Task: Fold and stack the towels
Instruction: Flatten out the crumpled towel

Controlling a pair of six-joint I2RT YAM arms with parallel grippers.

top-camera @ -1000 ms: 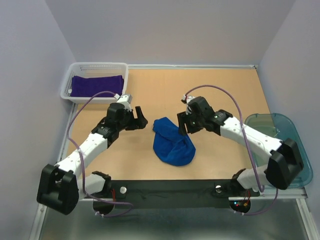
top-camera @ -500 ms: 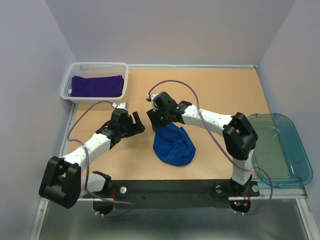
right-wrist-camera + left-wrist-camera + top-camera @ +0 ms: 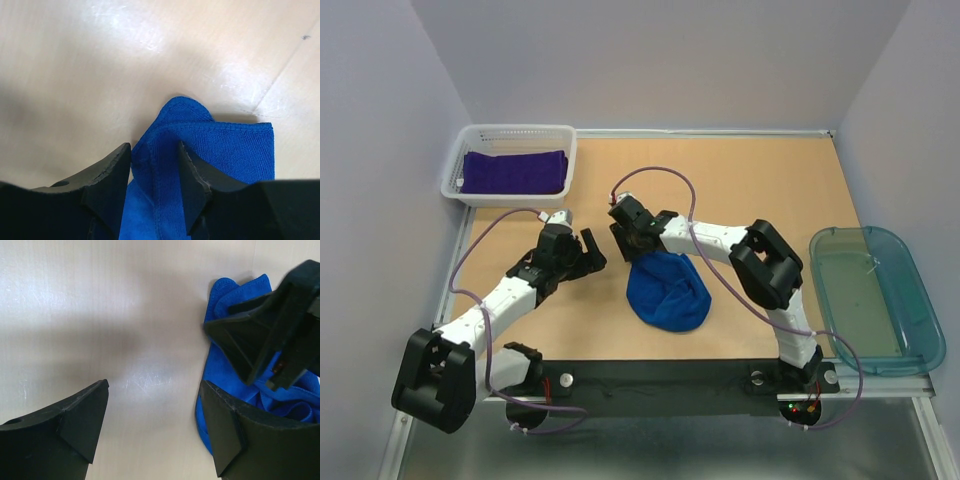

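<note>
My right gripper stood half-closed astride a raised fold of the crumpled blue towel in the middle of the counter; I could not tell whether it pinched the cloth. My left gripper hung wide open and empty just beside that towel. The purple towel lay folded in the white basket at the far left corner.

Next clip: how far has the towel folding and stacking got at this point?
Done: the purple towel lies folded in the white basket. In hand: the right gripper straddles a corner of the crumpled blue towel, grip unclear; the left gripper hangs open beside it. Left: folding the blue towel and stacking it on the purple one.
</note>
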